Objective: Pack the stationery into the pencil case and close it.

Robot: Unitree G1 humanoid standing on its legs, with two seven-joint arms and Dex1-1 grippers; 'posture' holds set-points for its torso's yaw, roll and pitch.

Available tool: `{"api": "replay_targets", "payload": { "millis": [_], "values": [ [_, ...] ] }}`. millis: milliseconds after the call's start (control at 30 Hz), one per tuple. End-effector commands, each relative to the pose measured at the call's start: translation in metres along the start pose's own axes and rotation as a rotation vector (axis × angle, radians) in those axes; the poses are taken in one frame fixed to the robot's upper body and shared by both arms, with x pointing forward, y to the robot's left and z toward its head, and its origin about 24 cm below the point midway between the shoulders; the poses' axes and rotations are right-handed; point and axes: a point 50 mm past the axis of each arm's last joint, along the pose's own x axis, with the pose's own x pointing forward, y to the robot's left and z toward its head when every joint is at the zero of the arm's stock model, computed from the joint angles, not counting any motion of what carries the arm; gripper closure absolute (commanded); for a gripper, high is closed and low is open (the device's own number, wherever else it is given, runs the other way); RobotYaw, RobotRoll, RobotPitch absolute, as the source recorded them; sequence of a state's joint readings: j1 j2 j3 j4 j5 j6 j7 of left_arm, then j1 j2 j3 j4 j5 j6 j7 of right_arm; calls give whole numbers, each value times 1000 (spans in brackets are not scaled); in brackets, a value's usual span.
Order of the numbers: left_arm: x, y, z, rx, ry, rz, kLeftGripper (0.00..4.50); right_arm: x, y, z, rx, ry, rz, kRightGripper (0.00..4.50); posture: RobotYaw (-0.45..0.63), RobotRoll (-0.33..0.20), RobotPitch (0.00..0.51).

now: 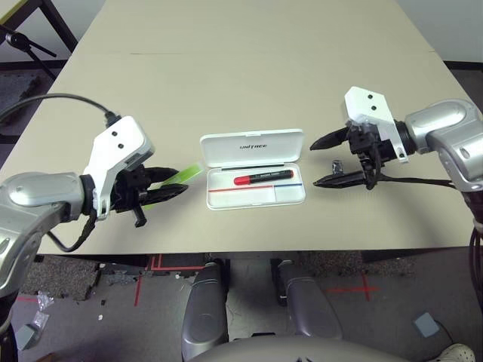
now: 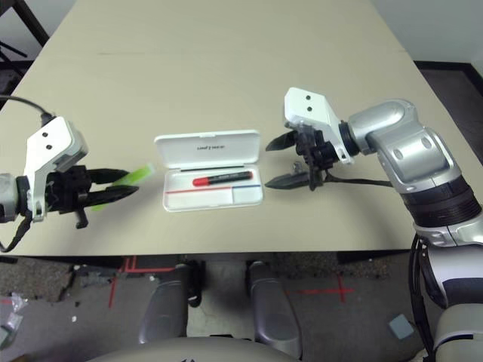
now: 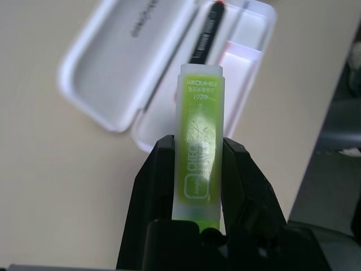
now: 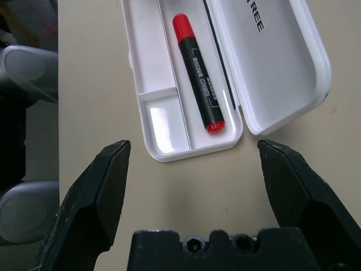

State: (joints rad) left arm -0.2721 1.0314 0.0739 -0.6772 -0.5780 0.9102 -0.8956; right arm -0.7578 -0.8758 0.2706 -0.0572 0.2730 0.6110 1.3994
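Bright, even light; faint shadows, perhaps slight glare inside the pencil case (image 4: 169, 127).

Open lanes around the pencil case (image 1: 253, 147)

Bare table (image 1: 249, 68) lies beyond its raised lid toward the far edge; the red marker (image 1: 262, 179) occupies the tray, the front compartment stays free.

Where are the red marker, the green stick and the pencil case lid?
red marker (image 4: 198, 76), right wrist view, on its black labelled barrel.
green stick (image 3: 198, 141), left wrist view, on its printed face, between the left gripper's jaws.
pencil case lid (image 1: 252, 146), left eye view, on its printed face.
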Motion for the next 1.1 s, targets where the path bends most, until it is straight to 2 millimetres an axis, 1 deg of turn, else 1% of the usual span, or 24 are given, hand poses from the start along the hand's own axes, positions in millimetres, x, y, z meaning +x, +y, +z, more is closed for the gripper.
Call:
{"api": "replay_targets", "payload": {
  "millis": [33,67,200,333,500,567,667,767,1100],
  "values": [
    [16,-9,4,55,8,-82,3412,0,3,-1,-14,17,8,0,-34,0,202],
    [20,-10,5,65,4,-100,3412,0,3,-1,-12,21,7,0,-34,0,202],
    [31,-5,8,116,22,-95,3412,-1,4,-8,-1,58,9,0,-35,0,204],
    [49,1,14,156,22,-98,3412,-1,6,-14,6,81,16,0,-36,0,209],
    [76,-5,17,189,15,-177,3412,0,7,-15,10,90,15,0,-46,0,217],
    [82,-5,19,196,11,-185,3412,0,7,-16,10,94,15,0,-53,0,218],
    [87,-3,19,202,13,-188,3412,-1,9,-16,14,95,13,0,-67,0,219],
    [92,-2,13,209,34,-198,3412,-2,10,-17,19,99,6,0,-75,0,220],
    [95,1,8,216,42,-224,3412,-4,11,-23,27,132,-12,0,-84,0,220]
  ]
}}
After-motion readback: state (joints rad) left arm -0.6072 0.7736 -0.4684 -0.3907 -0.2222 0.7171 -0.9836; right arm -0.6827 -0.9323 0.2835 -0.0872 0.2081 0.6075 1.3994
